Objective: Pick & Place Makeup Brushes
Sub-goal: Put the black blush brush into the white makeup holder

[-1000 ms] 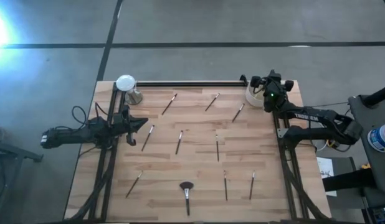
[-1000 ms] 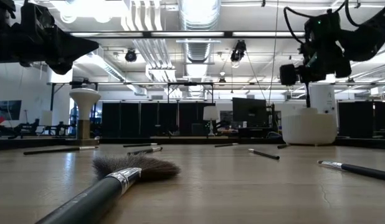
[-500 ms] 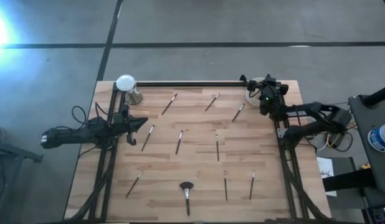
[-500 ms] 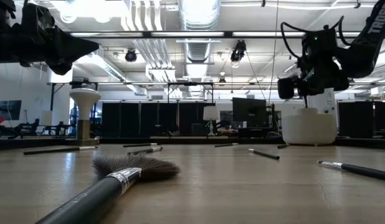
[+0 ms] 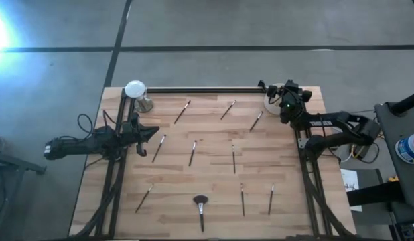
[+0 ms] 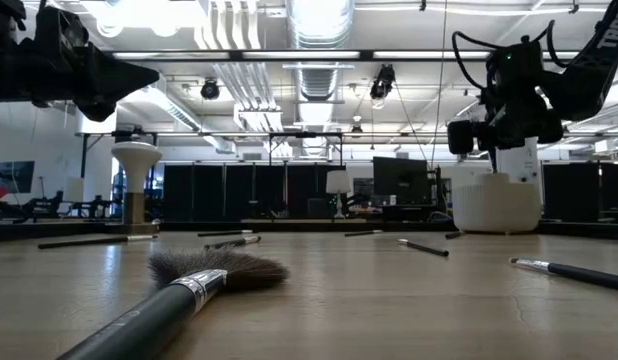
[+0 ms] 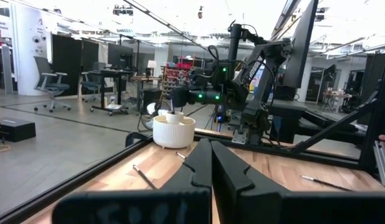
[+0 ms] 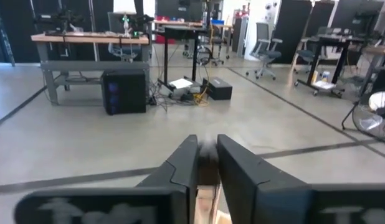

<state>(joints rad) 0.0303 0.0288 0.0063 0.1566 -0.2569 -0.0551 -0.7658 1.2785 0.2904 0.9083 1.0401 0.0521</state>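
Eleven or so brushes lie spread over the tabletop [image 5: 214, 174], the fluffy brush [image 5: 200, 203] nearest the front edge. Your right end effector [image 5: 285, 100] hangs above the white cup [image 6: 495, 201] at the far right corner, fingers nearly together around something blurred. I judge this the drop; next you must release cleanly into the cup. Your left end effector [image 5: 152, 132] waits at the left edge, fingers pressed together. The low view and the left wrist view show the cup's height.
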